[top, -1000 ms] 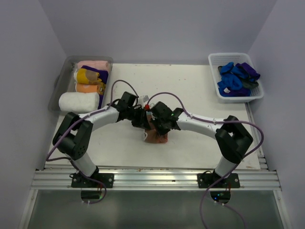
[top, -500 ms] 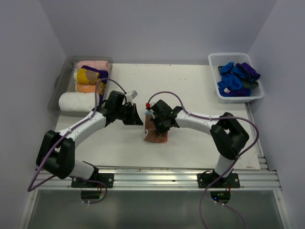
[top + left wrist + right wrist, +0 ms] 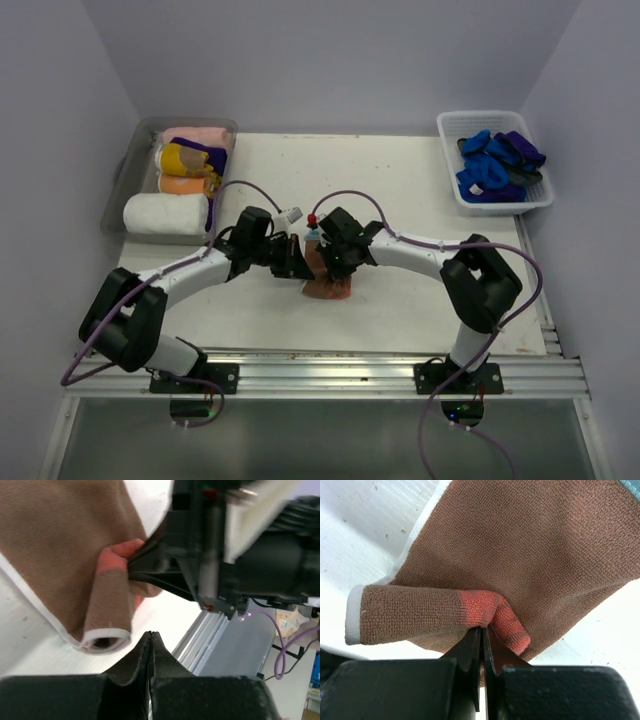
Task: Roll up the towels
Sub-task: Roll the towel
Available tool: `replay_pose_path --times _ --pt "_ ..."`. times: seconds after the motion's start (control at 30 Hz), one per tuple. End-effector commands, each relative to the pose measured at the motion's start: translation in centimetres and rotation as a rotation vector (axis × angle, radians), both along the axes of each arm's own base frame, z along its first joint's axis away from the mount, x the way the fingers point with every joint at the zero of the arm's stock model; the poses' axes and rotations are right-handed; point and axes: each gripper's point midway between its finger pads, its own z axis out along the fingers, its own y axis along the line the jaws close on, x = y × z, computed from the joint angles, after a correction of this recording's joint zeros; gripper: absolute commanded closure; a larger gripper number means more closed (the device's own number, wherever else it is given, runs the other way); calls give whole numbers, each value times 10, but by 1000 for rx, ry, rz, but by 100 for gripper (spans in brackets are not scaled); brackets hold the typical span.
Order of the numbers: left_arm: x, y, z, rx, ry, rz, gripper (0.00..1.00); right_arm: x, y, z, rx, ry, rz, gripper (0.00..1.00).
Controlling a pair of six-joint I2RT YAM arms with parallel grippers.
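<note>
One white worktop (image 3: pixel 420 190) carries everything. L arm (image 3: pixel 190 270) & R arm (image 3: pixel 420 250) both bend inward from the near edge and meet approx. mid-worktop.

Far L corner: clear grey tray (image 3: pixel 122 170) w/ rolled towels packed inside. White roll (image 3: pixel 165 214) is the biggest, at the near end. Behind it lies the orange (image 3: pixel 180 185), then yellow (image 3: pixel 180 158) w/ purple (image 3: pixel 213 158) beside it, and pink (image 3: pixel 198 136) at the far end.

Far R corner: white slotted basket (image 3: pixel 500 207) holding a loose heap, mostly blue towels (image 3: pixel 485 175), w/ a purple one (image 3: pixel 522 148) at the far R side.

Brown towel (image 3: pixel 330 288) sits mid-worktop btwn the two wrists, well apart from tray & basket. It's partly rolled. R wrist view shows the flat part (image 3: pixel 530 555) spread on the worktop, w/ a short tube formed along one edge and a white hem at the tube's end. L wrist view shows that tube end-on (image 3: pixel 102 642), hollow, hem ringing the opening.

R jaws: clenched on the brown towel, pinching the tube where it meets the flat cloth; fabric bunches up at the tips.

L jaws: clenched, nothing btwn them, tips just beside the tube's open end. Can't tell if they touch it.
</note>
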Motion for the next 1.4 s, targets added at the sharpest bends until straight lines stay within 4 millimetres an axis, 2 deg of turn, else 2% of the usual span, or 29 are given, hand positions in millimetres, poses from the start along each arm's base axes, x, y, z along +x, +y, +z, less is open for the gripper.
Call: replay_pose_path --times 0.0,0.1,0.27,0.4,0.43,0.53,0.57,0.63,0.67,0.73,0.8,0.87,0.97,1.0,1.2,1.27,1.33,1.37 --pt "23 -6 -1 -8 -71 30 100 5 2 -1 12 2 -15 100" --pt "36 -5 -14 16 -56 43 100 5 0 -1 10 0 -14 100" --pt "42 -6 -40 58 -3 38 100 7 -5 0 3 -7 -28 100" --pt "46 -6 -50 66 13 44 100 8 -12 10 -4 -38 -46 100" --pt "45 -7 -50 62 20 45 100 9 -13 17 3 -59 -50 100" --pt "45 -8 -49 55 20 46 100 11 -24 25 -30 -92 -80 77" --pt "45 -8 -50 58 23 45 100 11 -27 33 -22 -111 -87 62" --pt "44 -8 -52 62 27 41 100 11 -31 45 -6 -139 -103 54" --pt "44 -6 -54 64 31 44 100 8 -32 57 21 -161 -103 51" --pt "43 -7 -55 65 34 42 100 2 -29 65 33 -177 -88 50" --pt "42 -7 -57 64 40 41 100 -7 -21 72 49 -187 -58 54" --pt "42 -7 -59 61 43 38 100 -11 -13 71 52 -182 -28 67" --pt "41 -7 -59 61 48 37 100 -12 -4 56 35 -164 -10 84" --pt "41 -8 -59 61 48 35 100 -11 -5 51 23 -161 -21 86" --pt "42 -6 -56 71 41 35 100 14 -29 20 -22 -166 -138 90" --pt "42 -6 -55 69 39 33 100 12 -39 4 -69 -140 -155 93" --pt "41 -7 -55 69 39 29 100 10 -51 -5 -119 -138 -179 96" --pt "41 -7 -55 69 41 29 100 9 -52 -3 -113 -137 -187 97"
